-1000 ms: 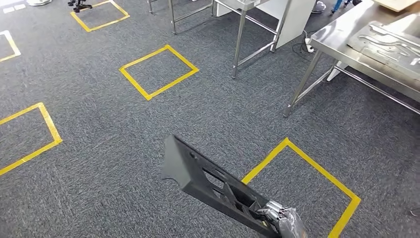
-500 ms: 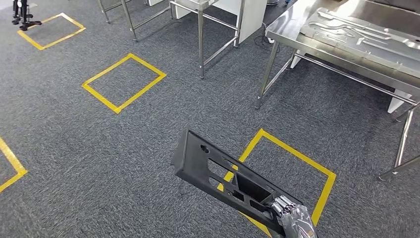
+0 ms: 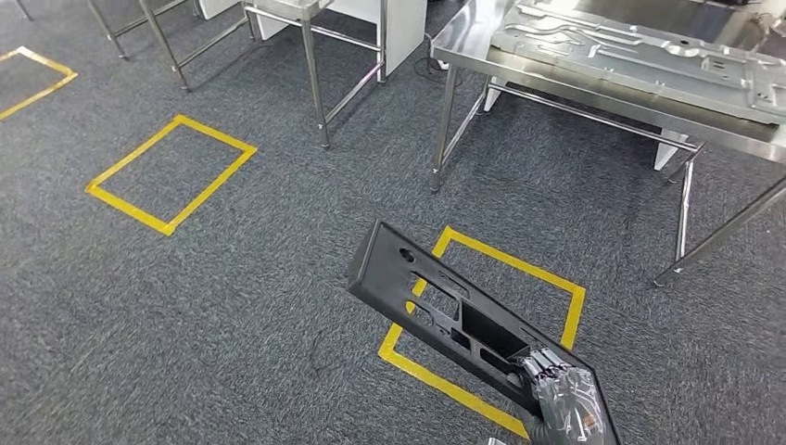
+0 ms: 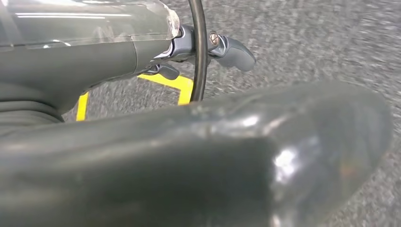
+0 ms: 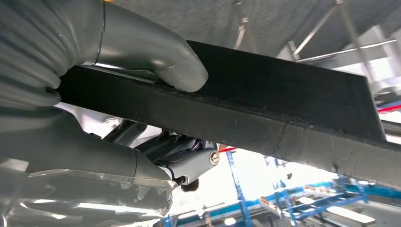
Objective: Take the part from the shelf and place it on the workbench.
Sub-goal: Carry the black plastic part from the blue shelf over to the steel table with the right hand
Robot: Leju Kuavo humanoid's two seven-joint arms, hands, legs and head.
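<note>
right hand [image 3: 565, 403] grips black part [image 3: 445, 315] at its near end | long axis points forward-left over carpet | counter [image 3: 593, 93] ahead-right, well apart | left hand [image 4: 208, 47] apparently empty

Grey carpet [image 3: 232, 306] is covering the floor, with yellow tape squares [image 3: 171, 173] lying on it (three partly visible). Steel-legged tables [image 3: 320, 83] are standing at the far side, reflecting overhead light.

Open carpet [image 3: 232, 306] before workbench legs [image 3: 443, 130], seemingly.
</note>
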